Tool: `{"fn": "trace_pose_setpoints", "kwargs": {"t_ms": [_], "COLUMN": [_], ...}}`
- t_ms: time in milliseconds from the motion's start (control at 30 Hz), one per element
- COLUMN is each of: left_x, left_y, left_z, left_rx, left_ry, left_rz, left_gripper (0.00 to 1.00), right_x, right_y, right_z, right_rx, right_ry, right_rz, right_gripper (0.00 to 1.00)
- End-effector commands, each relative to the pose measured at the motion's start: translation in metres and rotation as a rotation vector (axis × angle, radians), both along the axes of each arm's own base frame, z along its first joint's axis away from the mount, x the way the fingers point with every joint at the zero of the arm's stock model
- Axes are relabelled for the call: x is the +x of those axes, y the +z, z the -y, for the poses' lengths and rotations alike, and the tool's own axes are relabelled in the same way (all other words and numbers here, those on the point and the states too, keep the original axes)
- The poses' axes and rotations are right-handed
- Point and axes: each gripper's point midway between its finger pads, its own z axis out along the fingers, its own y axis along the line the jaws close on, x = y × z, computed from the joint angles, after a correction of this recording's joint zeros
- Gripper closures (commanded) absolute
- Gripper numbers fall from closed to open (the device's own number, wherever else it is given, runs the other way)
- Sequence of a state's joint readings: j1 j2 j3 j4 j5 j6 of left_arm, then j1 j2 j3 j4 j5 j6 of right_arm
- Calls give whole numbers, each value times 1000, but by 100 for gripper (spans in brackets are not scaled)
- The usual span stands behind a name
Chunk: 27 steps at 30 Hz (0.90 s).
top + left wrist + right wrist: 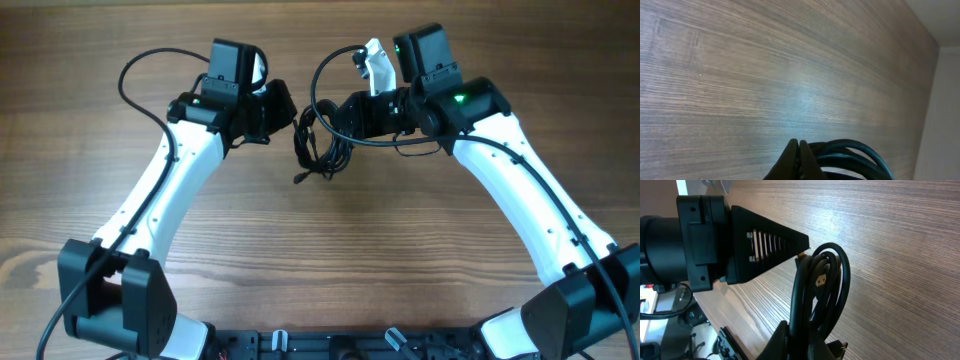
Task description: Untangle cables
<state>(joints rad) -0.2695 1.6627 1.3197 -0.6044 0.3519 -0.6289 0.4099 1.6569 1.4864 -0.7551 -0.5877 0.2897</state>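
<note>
The cables [318,150] form a small black coil held above the wooden table between my two grippers. In the right wrist view the coil [832,280] rises out of my right gripper [802,330], whose fingers are shut on its strands; a small plug [821,278] hangs inside the loop. My right gripper [335,118] reaches in from the right. My left gripper [290,118] comes from the left, and its shut tip [802,244] touches the coil's top. In the left wrist view its fingers [798,146] are pressed together, with the cables [855,155] just to their right; no strand shows between them.
A white part of the right gripper shows at the back. Thick black arm cables [140,75] loop off the left arm at the far left. The arms' bases and a black rail [320,345] line the front edge. The table's far edge [935,75] meets a pale wall.
</note>
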Motion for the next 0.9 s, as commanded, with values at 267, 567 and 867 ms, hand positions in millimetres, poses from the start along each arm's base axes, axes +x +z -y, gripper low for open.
{"fn": "trace_pose_setpoints", "kwargs": {"t_ms": [267, 567, 867], "left_x": [-26, -35, -17], "left_y": [1, 21, 22], "left_z": [31, 49, -11], "left_rx": [-98, -196, -137], "left_ry": [-130, -201, -37], "left_rz": [-76, -64, -57], "left_gripper": [96, 96, 96], "right_x": [-1, 3, 3], "right_y": [6, 8, 8], "right_z": [-7, -8, -7], "right_rx": [30, 41, 38], "right_ry": [32, 5, 3], "right_rz": [14, 5, 8], "right_gripper": [96, 96, 96]}}
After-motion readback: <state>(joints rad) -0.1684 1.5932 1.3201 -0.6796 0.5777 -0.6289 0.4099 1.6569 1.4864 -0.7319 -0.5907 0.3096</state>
